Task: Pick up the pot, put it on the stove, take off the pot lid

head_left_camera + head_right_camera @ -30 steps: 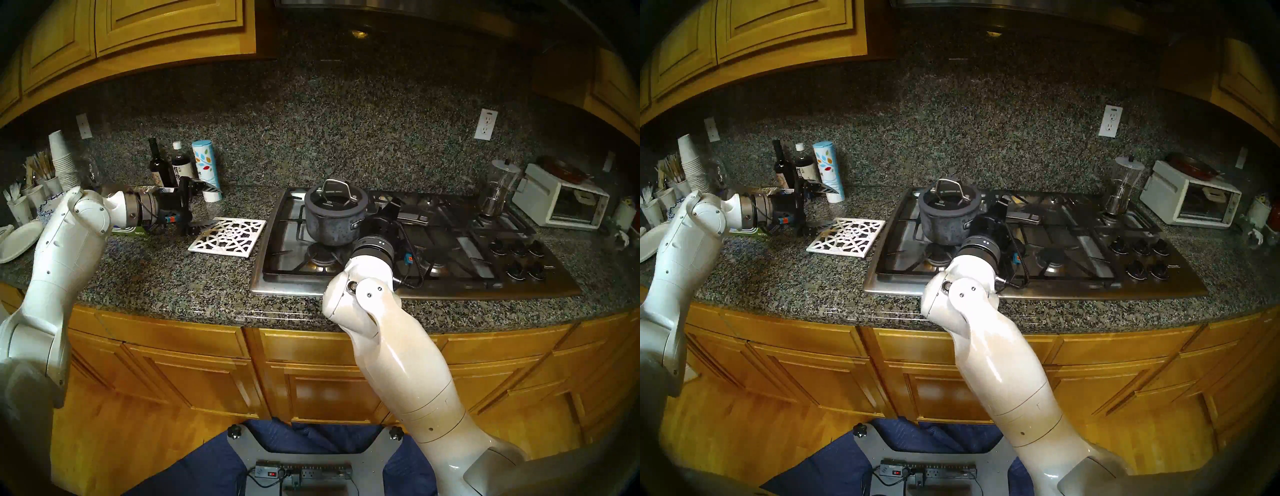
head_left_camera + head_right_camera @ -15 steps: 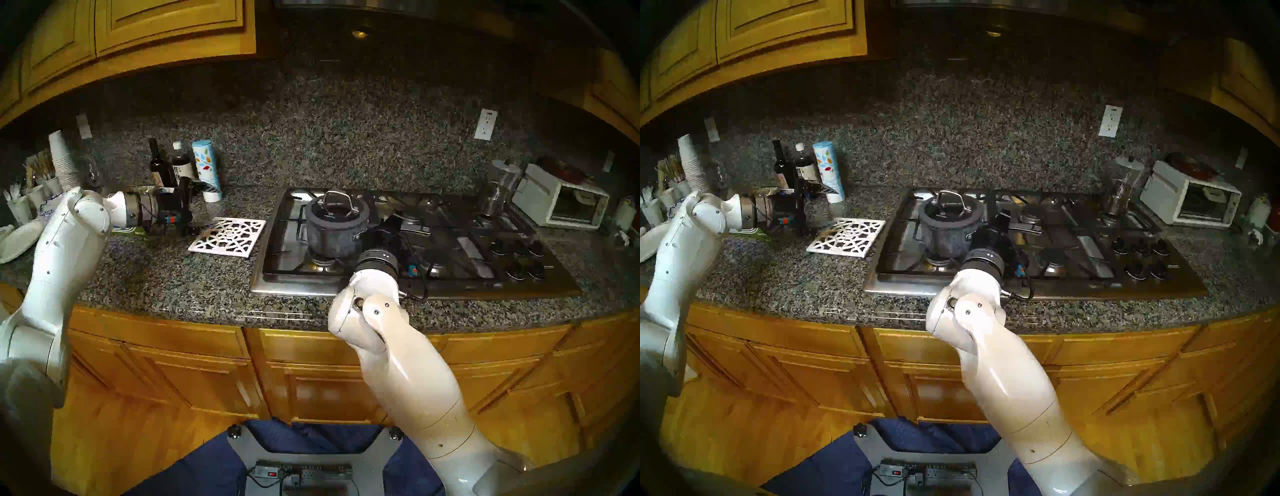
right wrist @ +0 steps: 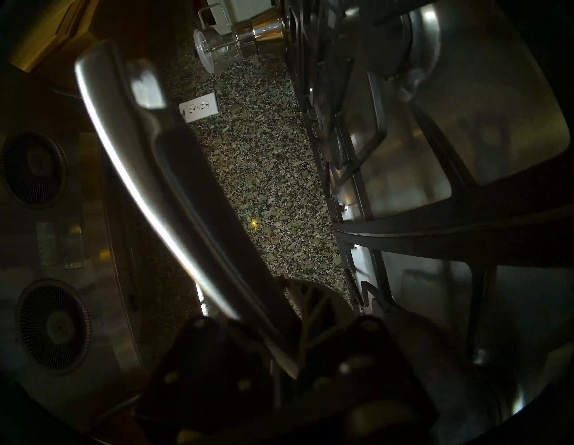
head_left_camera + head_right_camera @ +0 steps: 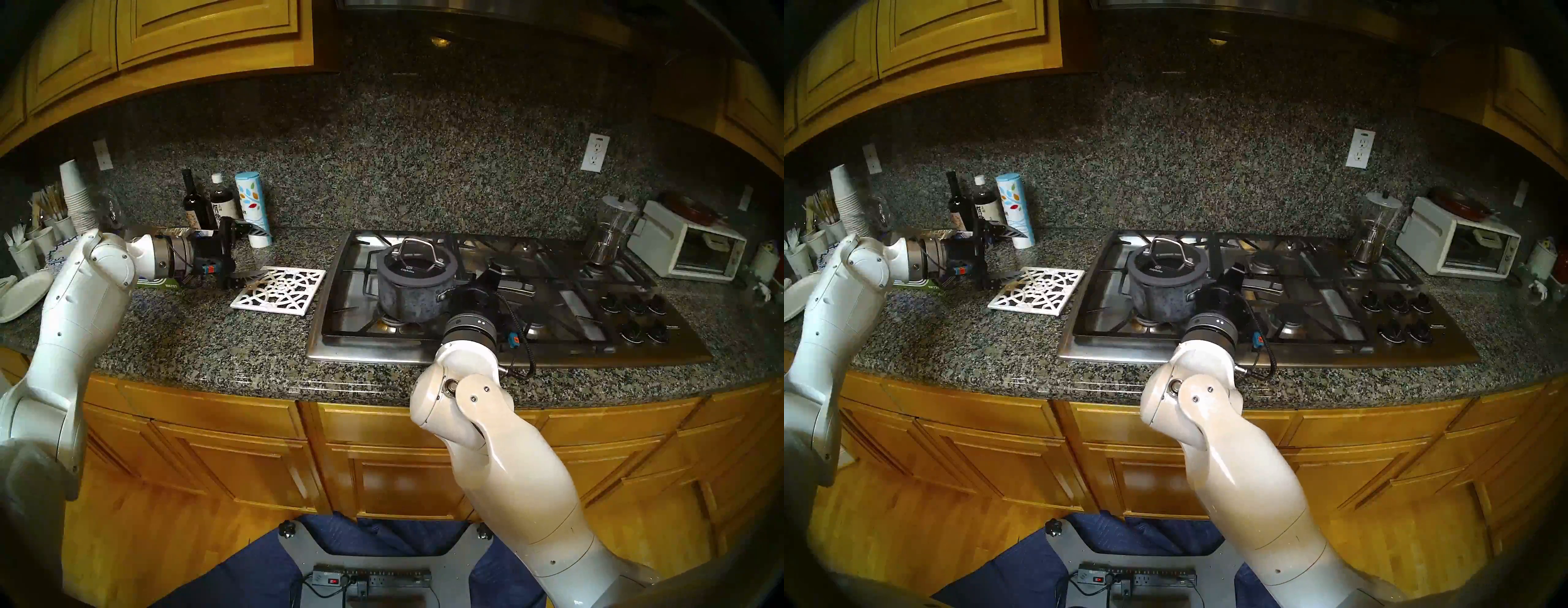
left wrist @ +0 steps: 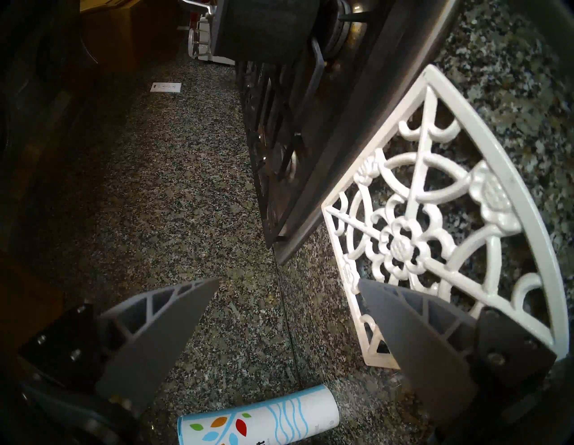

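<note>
Steel handle [image 3: 149, 186] clamped in right gripper [image 4: 488, 285]; pot [image 4: 413, 293], lid on, at its 9 o'clock over front-left burner (apparently airborne). Left gripper [image 5: 289, 329] wide, empty.

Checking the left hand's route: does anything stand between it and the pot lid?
Nothing upright. Between the open left hand and the pot lid only the white trivet lies flat, then the stove's low edge.

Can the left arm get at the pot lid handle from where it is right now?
Probably yes: the left gripper is open and empty, the pot lid handle is uncovered, and only the flat white trivet lies between.
</note>
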Controlling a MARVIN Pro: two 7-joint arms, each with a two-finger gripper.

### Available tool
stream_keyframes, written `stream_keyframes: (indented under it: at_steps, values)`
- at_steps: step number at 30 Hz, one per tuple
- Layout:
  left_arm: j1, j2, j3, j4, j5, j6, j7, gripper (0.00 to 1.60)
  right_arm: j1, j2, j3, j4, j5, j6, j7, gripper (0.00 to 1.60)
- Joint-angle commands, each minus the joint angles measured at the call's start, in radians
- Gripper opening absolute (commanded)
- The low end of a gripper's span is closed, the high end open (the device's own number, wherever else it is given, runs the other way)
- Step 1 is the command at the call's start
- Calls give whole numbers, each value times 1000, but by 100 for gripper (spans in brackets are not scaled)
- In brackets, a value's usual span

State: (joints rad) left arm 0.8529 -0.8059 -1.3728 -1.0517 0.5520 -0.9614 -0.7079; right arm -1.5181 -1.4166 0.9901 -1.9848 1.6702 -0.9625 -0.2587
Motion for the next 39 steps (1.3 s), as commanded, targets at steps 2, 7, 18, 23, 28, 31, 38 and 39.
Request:
stream_keyframes:
  at_steps: [2,7,18,23,28,31,38,39]
  values:
    - [-41,1,-20,-19,-9,1,13,160,35,19,3,-120,-42,3,28,0]
    - [-43,0,-20,-19,-10,2,13,160,33,43,10,-143,-35,14,6,0]
    - [-45,-1,-22,-18,-11,2,15,160,38,99,36,-182,7,59,-77,0]
    - [-46,-2,-22,-18,-11,2,15,160,51,121,53,-190,39,93,-123,0]
    - [-47,-2,-22,-18,-11,2,16,160,67,138,72,-193,64,122,-161,0]
    - [-47,-2,-22,-17,-11,2,16,160,86,140,84,-175,79,142,-171,0]
    - [-47,-2,-22,-17,-10,2,16,160,128,136,120,-122,117,198,-173,0]
    - [-47,-2,-22,-17,-10,2,16,160,141,136,123,-109,127,207,-174,0]
